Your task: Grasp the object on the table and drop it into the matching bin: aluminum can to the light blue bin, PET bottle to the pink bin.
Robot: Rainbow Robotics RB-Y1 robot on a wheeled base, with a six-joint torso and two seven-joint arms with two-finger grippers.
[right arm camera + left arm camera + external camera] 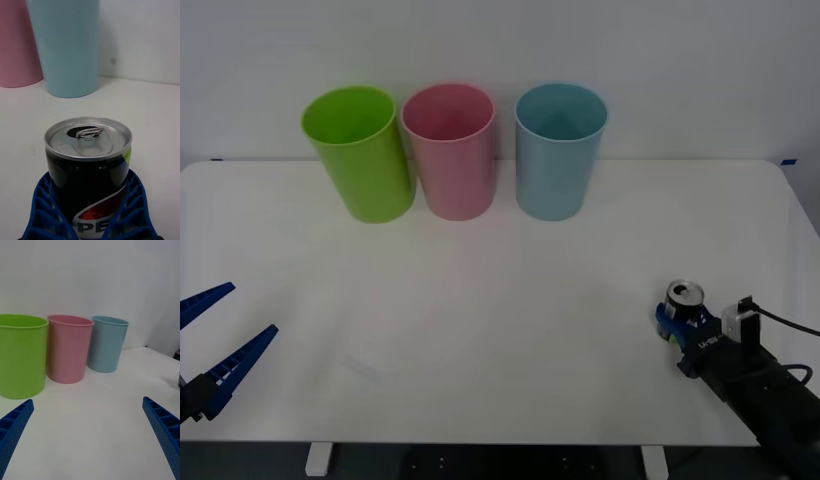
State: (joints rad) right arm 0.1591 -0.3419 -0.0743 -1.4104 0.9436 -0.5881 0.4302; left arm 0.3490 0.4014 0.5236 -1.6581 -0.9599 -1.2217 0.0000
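A small dark aluminum can (685, 296) with a silver top and pull tab stands upright on the white table (500, 300) near its front right. My right gripper (677, 322) is shut on the aluminum can (88, 165), its blue ribbed fingers (41, 202) curving around both sides at the middle of its body. The light blue bin (558, 150) stands at the back, right of the pink bin (450, 150); from the right wrist the light blue bin (67, 48) rises straight beyond the can. My left gripper (252, 309) hangs open at the front left, nothing between its fingers.
A lime green bin (360, 150) stands left of the pink one, all three in a row near the table's back edge. A wide stretch of bare tabletop lies between the can and the bins. A black cable (785, 320) trails from the right wrist.
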